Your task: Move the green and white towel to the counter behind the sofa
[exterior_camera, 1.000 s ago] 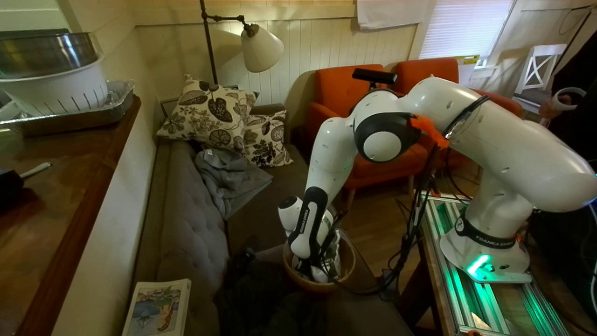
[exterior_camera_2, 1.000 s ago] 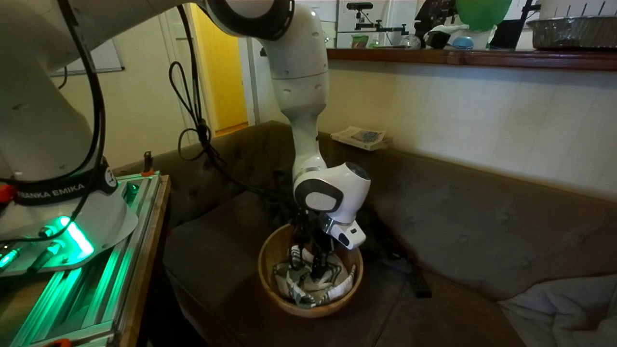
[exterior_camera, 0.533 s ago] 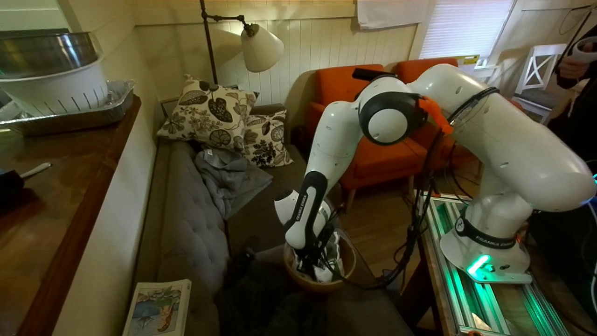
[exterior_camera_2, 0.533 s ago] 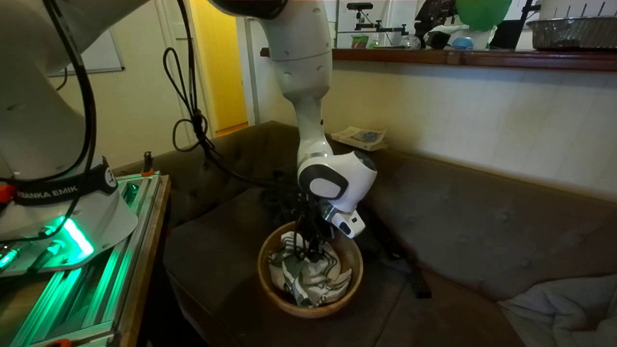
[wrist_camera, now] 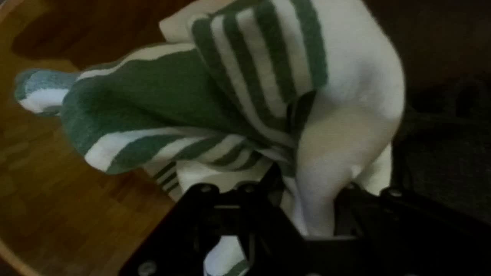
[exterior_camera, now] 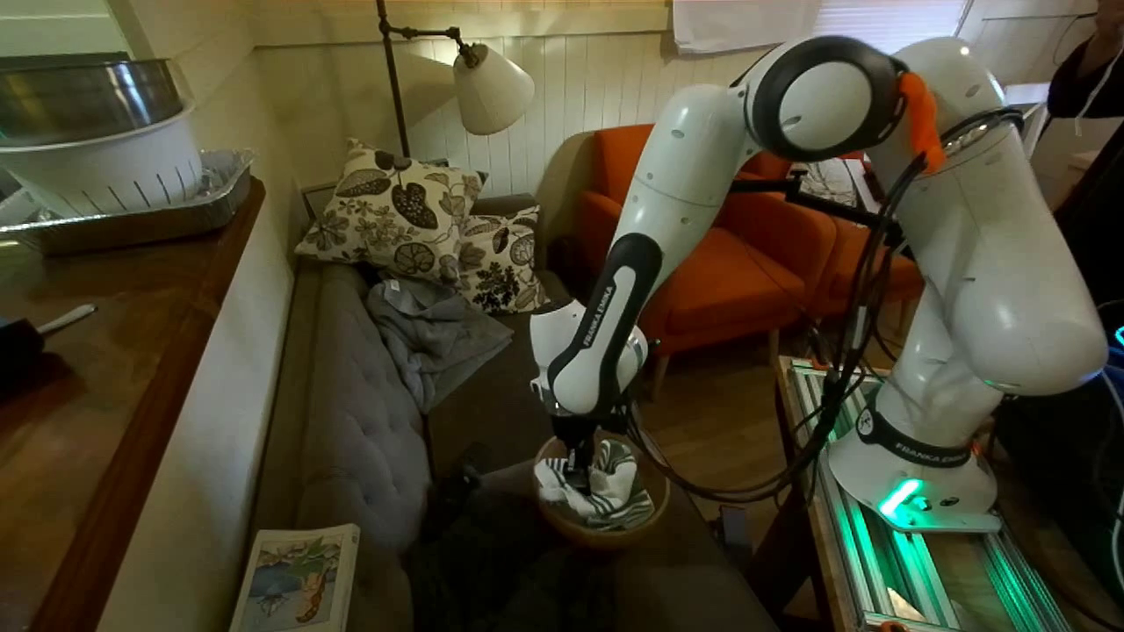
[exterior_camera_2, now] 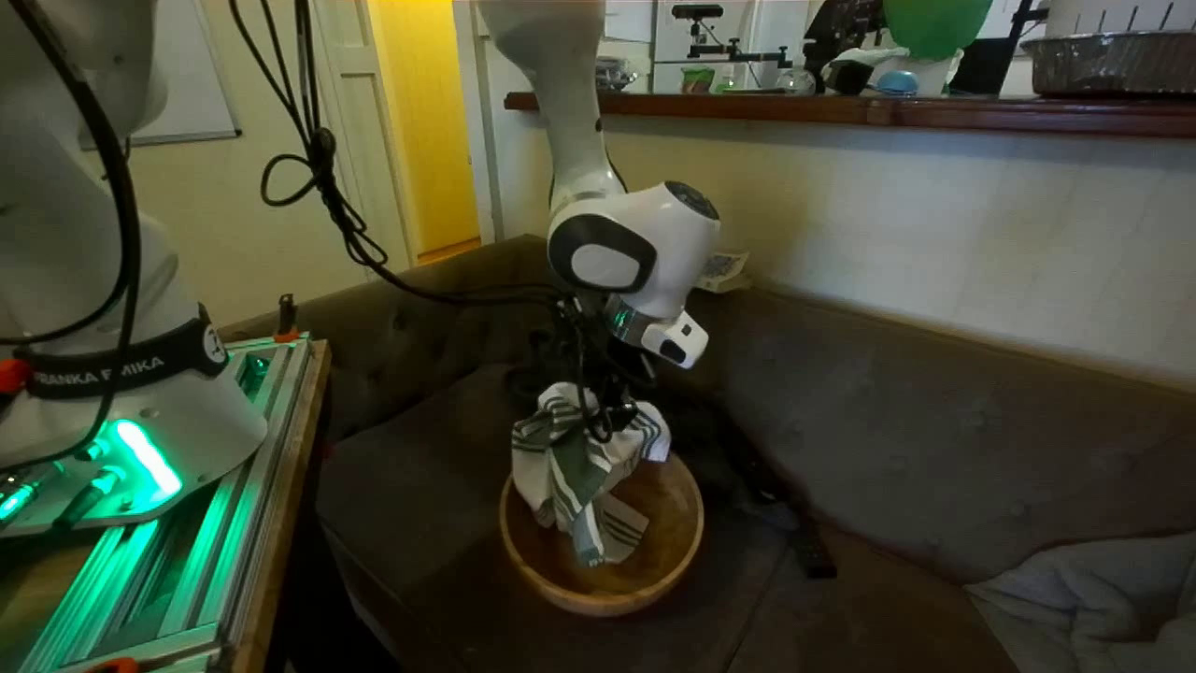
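Observation:
The green and white towel point(exterior_camera_2: 575, 477) hangs crumpled from my gripper point(exterior_camera_2: 612, 416) above the wooden bowl point(exterior_camera_2: 598, 605). Its lower end hangs inside the bowl's outline. In the wrist view the towel point(wrist_camera: 161, 92) is bunched between the two black fingers of the gripper point(wrist_camera: 307, 188), whose tips are hidden in the cloth. In an exterior view the towel point(exterior_camera: 606, 483) shows below the gripper point(exterior_camera: 577, 474), over the bowl point(exterior_camera: 606, 540). The dark sofa point(exterior_camera_2: 916, 402) carries the bowl on its seat. The brown counter point(exterior_camera: 140, 325) runs behind the sofa back; its edge point(exterior_camera_2: 841, 110) shows higher up.
A foil tray point(exterior_camera: 230, 197) with a white colander point(exterior_camera: 105, 167) stands on the counter. A book point(exterior_camera: 297, 579) lies on the sofa back. A grey blanket point(exterior_camera: 435, 333) and floral cushions point(exterior_camera: 404, 215) lie at the sofa's far end. Cables point(exterior_camera_2: 327, 187) hang from the arm.
The gripper has risen from inside the bowl, pulling the towel up with it; much of the bowl's inside is now bare. The arm's elbow has moved up and back toward its base.

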Motion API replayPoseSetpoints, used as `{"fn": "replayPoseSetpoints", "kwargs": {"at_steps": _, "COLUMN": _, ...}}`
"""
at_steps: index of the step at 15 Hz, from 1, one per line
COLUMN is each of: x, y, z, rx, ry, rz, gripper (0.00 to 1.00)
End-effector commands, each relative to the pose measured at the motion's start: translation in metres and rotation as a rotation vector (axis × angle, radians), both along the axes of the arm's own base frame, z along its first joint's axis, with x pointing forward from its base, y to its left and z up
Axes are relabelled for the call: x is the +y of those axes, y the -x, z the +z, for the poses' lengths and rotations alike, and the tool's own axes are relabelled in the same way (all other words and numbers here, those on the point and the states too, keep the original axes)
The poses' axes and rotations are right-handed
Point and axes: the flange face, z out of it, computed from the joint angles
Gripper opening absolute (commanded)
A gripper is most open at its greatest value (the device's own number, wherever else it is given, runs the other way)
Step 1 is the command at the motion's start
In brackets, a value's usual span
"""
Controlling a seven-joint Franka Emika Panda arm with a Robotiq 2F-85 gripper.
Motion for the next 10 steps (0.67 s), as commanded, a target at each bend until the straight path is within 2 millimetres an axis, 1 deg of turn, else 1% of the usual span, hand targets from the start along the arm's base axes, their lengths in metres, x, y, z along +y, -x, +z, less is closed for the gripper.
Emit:
{"fn": "replayPoseSetpoints", "kwargs": {"at_steps": 1, "x": 0.003, "y": 0.016, "z": 0.081, "rx": -0.180, "ry": 0.014, "rz": 0.026, "gripper": 0.06}}
{"fn": "replayPoseSetpoints", "kwargs": {"at_steps": 3, "x": 0.010, "y": 0.018, "z": 0.119, "rx": -0.246, "ry": 0.007, "rz": 0.029, "gripper": 0.06}}
{"fn": "replayPoseSetpoints", "kwargs": {"at_steps": 4, "x": 0.014, "y": 0.021, "z": 0.131, "rx": -0.236, "ry": 0.013, "rz": 0.031, "gripper": 0.06}}
{"fn": "replayPoseSetpoints", "kwargs": {"at_steps": 5, "x": 0.012, "y": 0.001, "z": 0.100, "rx": -0.216, "ry": 0.004, "rz": 0.022, "gripper": 0.22}}
{"fn": "replayPoseSetpoints", "kwargs": {"at_steps": 6, "x": 0.015, "y": 0.004, "z": 0.115, "rx": -0.232, "ry": 0.010, "rz": 0.029, "gripper": 0.22}}
{"fn": "replayPoseSetpoints", "kwargs": {"at_steps": 7, "x": 0.016, "y": 0.007, "z": 0.124, "rx": -0.240, "ry": 0.016, "rz": 0.034, "gripper": 0.22}}
{"fn": "replayPoseSetpoints", "kwargs": {"at_steps": 8, "x": 0.016, "y": 0.011, "z": 0.128, "rx": -0.243, "ry": 0.020, "rz": 0.037, "gripper": 0.22}}
{"fn": "replayPoseSetpoints", "kwargs": {"at_steps": 10, "x": 0.016, "y": 0.015, "z": 0.128, "rx": -0.238, "ry": 0.022, "rz": 0.037, "gripper": 0.22}}
